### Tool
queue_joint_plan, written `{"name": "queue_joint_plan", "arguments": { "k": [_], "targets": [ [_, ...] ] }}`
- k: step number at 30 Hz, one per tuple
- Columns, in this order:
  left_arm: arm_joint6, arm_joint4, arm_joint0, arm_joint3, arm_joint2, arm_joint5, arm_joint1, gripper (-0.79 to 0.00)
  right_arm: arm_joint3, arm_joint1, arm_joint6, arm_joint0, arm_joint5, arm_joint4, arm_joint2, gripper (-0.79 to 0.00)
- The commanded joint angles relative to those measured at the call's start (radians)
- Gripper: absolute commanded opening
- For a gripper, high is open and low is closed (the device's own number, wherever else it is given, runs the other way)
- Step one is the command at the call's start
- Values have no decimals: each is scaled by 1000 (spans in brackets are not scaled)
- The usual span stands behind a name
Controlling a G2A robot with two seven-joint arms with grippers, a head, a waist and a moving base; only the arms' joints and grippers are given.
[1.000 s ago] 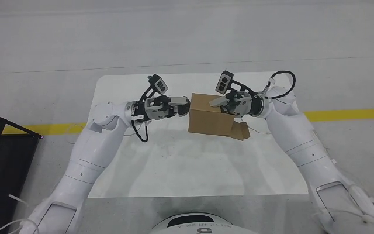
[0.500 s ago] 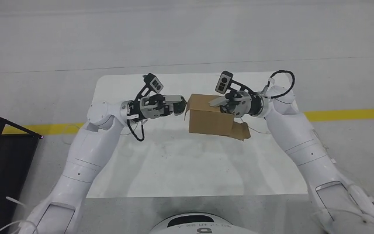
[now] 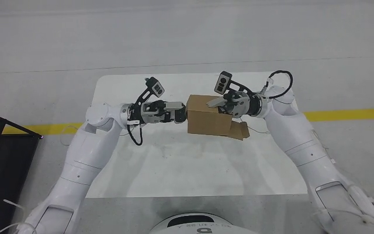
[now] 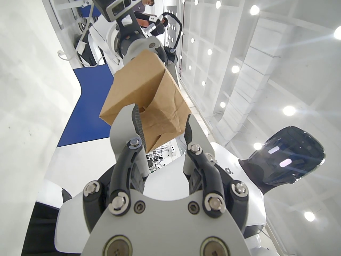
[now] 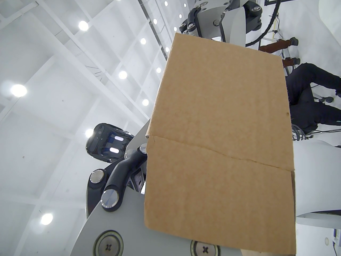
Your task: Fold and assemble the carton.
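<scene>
While the right gripper (image 3: 217,102) is clamped on the far right top edge of the carton (image 3: 207,117), the brown cardboard box hangs between the two arms over the far middle part of the white table (image 3: 175,169). Seen from the top, the carton is a partly squared-up box with its long side running left to right, and a loose flap (image 3: 241,130) sticks out from its near right corner, tilted down toward the table. From the right wrist, a broad flat panel of the carton (image 5: 218,121) lies across that gripper's fingers and hides them, with a crease running across the panel. The left gripper (image 3: 181,113) sits at the carton's left end. From the left wrist, the left gripper (image 4: 162,129) is partly open and grips nothing. The folded end flaps of the carton (image 4: 149,94) reach into the gap between its two fingers, one finger (image 4: 137,123) overlapping the edge of a flap and the other standing just beside the lower corner; whether either pad touches the cardboard cannot be told. The end flaps are bent inward and not closed flat. On the floor beyond the table's right side runs a yellow stripe (image 3: 339,114).
</scene>
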Motion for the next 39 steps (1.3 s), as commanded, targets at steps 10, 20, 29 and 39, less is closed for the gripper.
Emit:
{"name": "queue_joint_plan", "arguments": {
  "k": [10, 20, 29, 39],
  "targets": [
    [79, -57, -6, -18, 6, 20, -9, -542, -9, -1, 2, -2, 5, -8, -2, -785],
    [74, -26, -1, -18, 21, 9, -11, -536, -9, -2, 4, -2, 7, -13, -3, -785],
    [69, -32, -1, -4, 23, 2, -12, -557, -2, -2, 9, -2, 5, -11, 2, -785],
    [79, -19, -6, -5, 35, 0, -16, -582, 3, -4, 7, 3, 6, -13, -4, -785]
  ]
}}
